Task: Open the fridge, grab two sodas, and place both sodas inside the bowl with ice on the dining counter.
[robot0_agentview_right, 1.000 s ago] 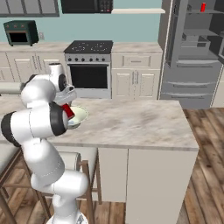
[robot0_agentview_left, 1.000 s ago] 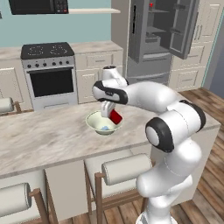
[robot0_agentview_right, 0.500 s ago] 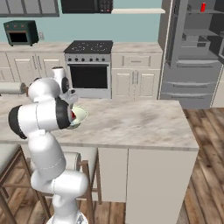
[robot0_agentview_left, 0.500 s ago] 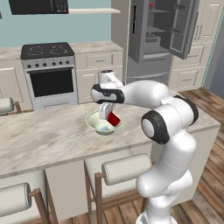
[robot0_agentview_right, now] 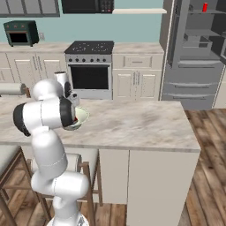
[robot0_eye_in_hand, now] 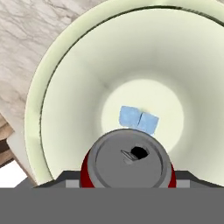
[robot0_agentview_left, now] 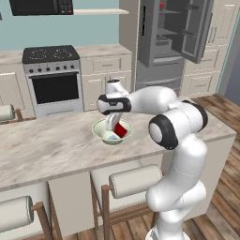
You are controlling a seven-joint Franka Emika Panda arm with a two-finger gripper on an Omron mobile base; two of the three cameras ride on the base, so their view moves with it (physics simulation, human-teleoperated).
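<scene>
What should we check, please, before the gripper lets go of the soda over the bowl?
1. Soda can inside the bowl rim: ok.
2. Gripper closed on the can: ok.
3. Can resting on the bowl's bottom: cannot tell.
4. Ice in the bowl: ok.
5. Bowl well back from the dining counter edge: ok.
6. Second soda fetched: not ok, it sits in the open fridge.
</scene>
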